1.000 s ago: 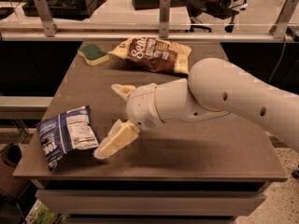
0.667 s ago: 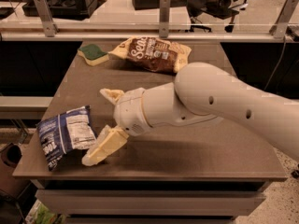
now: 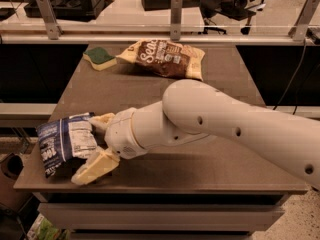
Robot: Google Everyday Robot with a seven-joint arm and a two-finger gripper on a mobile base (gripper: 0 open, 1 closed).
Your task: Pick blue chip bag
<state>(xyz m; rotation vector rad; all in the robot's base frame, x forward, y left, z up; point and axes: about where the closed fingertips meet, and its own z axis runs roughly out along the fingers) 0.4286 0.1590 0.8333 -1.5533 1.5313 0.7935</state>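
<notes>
While the blue chip bag (image 3: 62, 144) lay at eight o'clock on the tabletop (image 3: 150, 89), the hand (image 3: 90, 146) straddled its edge, fingers (image 3: 97, 165) spread; closing and lifting remained.

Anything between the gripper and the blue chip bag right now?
Nothing, per the camera view. The gripper is open, with one finger on each side of the blue chip bag at its arm-side edge, at the table near corner.
</notes>
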